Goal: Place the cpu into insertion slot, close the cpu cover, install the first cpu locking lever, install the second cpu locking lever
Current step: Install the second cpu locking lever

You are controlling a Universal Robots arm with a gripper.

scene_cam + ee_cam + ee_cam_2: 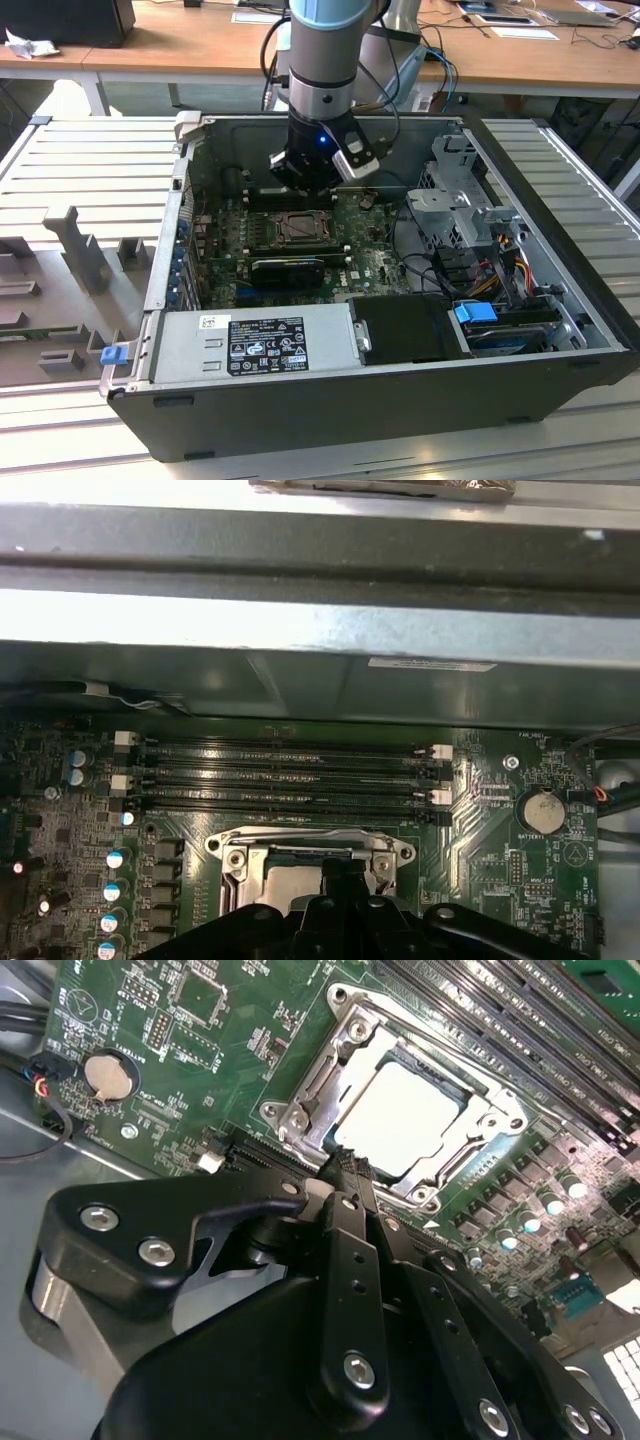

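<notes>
Arm over open computer case (560, 300), gripper (345, 1165) closed and empty at the socket edge.
Centre frame: cpu (405, 1115) lies flat in insertion slot (340, 1035); cpu cover (480, 1125) seems down; best push levers slow, fingertip low, clear of chip.

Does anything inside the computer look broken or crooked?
Nothing stands out. The cpu lies flat and square in the insertion slot, with the cpu cover down around it. The claw hovers at the slot's edge. The green board and its parts look tidy, with nothing bent or loose.
</notes>
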